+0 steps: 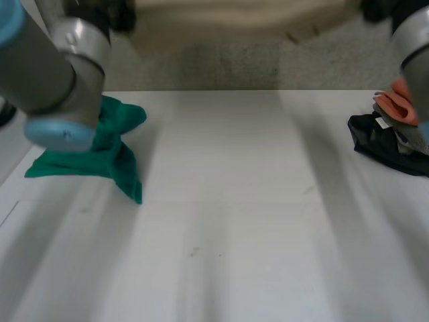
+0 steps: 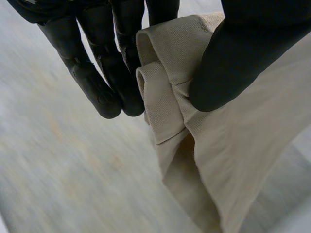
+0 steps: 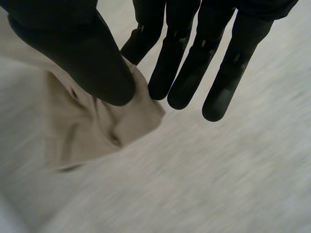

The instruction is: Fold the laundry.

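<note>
A beige cloth [image 1: 234,13] hangs stretched across the far side of the table [image 1: 234,228], between my two arms. In the left wrist view my left hand [image 2: 97,77] pinches a folded edge of the beige cloth [image 2: 218,160] between thumb and fingers, and the rest hangs down below the hand. In the right wrist view my right hand [image 3: 87,58] pinches a corner of the same cloth [image 3: 82,131] between the thumb and the nearest finger. Its other fingers stay straight beside the cloth. Both hands are high above the table.
A crumpled green cloth [image 1: 100,151] lies on the table at the left, partly under my left arm [image 1: 53,74]. At the right edge sits a pile of dark cloth [image 1: 392,144] with an orange piece [image 1: 397,104] on top, by my right arm [image 1: 415,47].
</note>
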